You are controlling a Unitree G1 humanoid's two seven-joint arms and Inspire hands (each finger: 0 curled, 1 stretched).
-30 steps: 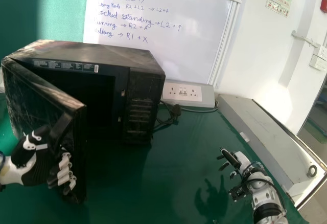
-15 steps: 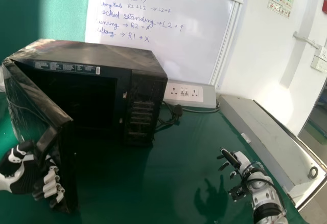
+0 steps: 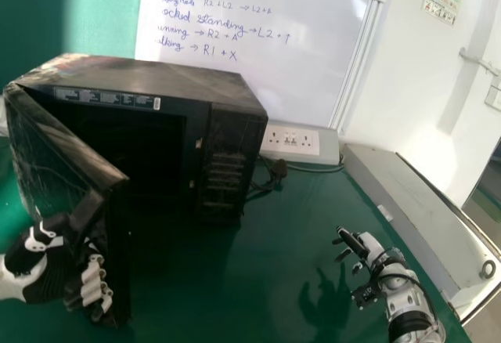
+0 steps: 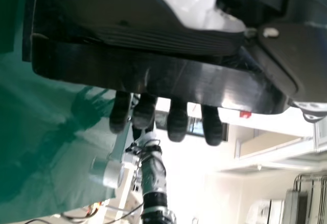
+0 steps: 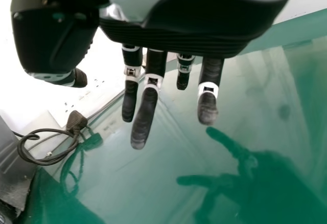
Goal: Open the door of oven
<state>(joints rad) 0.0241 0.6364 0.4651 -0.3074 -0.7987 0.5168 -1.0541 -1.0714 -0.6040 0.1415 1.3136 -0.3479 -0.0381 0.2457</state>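
Item: one black oven (image 3: 172,81), upper left of the frame, front face toward the viewer; control panel (image 3: 223,167) at its right side. Item: its door (image 3: 55,151), ajar, attached at the far left and angled out toward the lower left; dark interior exposed between door and panel. Item: door handle (image 4: 153,78), long axis roughly upright in the head view, on the door's free side. Item: left hand (image 3: 43,272), lower left of the frame, the nearer of the two; handle directly at its palm, oven body above and to the right. Condition: fingers curled round the handle, mostly closed, tips showing past the bar. Item: right hand (image 3: 369,250), lower right, well apart from the oven, fingers loosely extended, holding nothing. Assessment: door partly open, task well advanced; the next move likely calls for a further outward swing, with slipping off the handle the chief risk.
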